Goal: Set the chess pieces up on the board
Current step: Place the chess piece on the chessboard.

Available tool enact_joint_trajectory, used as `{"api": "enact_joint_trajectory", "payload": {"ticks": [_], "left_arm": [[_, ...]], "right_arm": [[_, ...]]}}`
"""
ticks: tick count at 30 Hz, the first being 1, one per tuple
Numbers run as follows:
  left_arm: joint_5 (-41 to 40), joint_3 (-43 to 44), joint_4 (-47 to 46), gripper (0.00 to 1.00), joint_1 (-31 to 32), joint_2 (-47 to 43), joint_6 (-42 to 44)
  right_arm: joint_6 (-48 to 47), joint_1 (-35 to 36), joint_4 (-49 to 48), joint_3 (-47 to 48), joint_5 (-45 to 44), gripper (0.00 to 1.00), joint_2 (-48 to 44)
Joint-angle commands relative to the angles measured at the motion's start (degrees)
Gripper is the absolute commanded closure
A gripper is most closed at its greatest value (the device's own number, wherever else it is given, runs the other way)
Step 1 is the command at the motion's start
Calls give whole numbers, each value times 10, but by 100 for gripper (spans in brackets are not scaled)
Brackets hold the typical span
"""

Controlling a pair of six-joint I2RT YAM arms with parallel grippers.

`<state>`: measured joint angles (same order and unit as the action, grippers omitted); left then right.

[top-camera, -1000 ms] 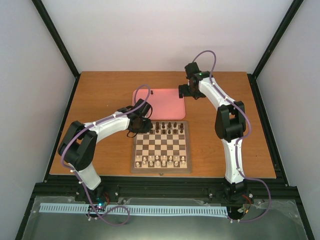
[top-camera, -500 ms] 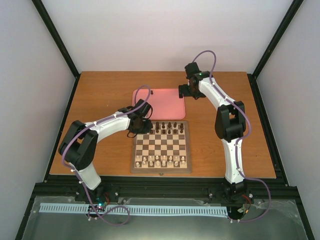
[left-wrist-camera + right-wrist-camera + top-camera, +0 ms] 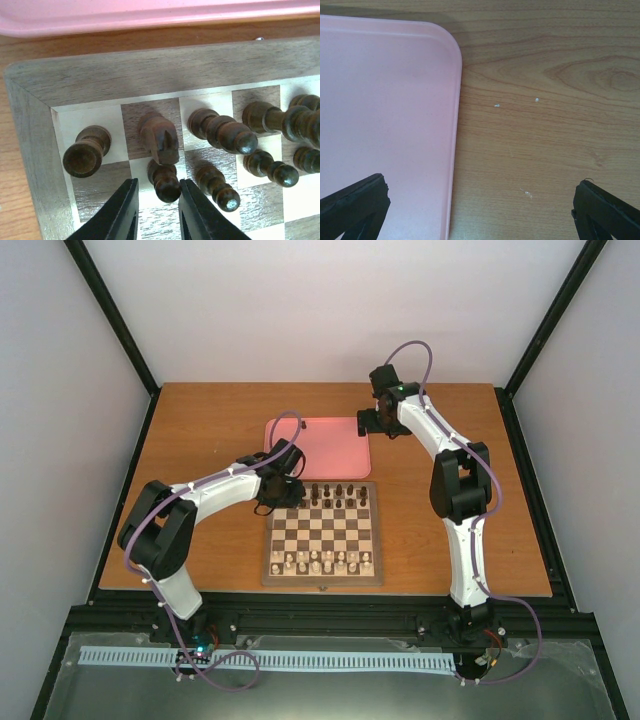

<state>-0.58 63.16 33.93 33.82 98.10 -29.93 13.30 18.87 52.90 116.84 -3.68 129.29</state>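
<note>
board (image 3: 322, 533) on wood table (image 3: 220, 430) | left gripper (image 3: 157, 184) ajar round pawn (image 3: 165, 177) | right gripper (image 3: 480, 192) wide, empty

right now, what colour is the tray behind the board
The tray is plain pink with no pattern, best seen in the right wrist view.

- Bright, even light; soft shadows lie behind the chess pieces (image 3: 160, 137) on the board (image 3: 125, 70).
- Pink tray (image 3: 318, 445) beyond the board glows unevenly.
- Near fingers (image 3: 122, 212) perhaps slightly blurred.
</note>
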Motion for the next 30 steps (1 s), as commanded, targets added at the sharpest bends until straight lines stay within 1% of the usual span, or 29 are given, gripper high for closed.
{"api": "enact_joint_trajectory", "payload": {"ticks": [1, 3, 4, 22, 26, 30], "left_arm": [[4, 4, 8, 72, 4, -5, 8], [4, 4, 10, 67, 4, -8, 11], [3, 5, 12, 67, 3, -9, 11], [3, 0, 38, 68, 4, -41, 14], [18, 12, 59, 67, 4, -71, 17], [14, 45, 114, 59, 4, -108, 27]], "right_arm": [[-2, -4, -5, 0, -5, 0, -15], [-1, -4, -5, 0, -4, 0, -15], [-1, -4, -5, 0, -4, 0, -15], [2, -4, -4, 0, 4, 0, -13], [1, -4, -4, 0, 1, 0, -16], [2, -4, -6, 0, 1, 0, -16]]}}
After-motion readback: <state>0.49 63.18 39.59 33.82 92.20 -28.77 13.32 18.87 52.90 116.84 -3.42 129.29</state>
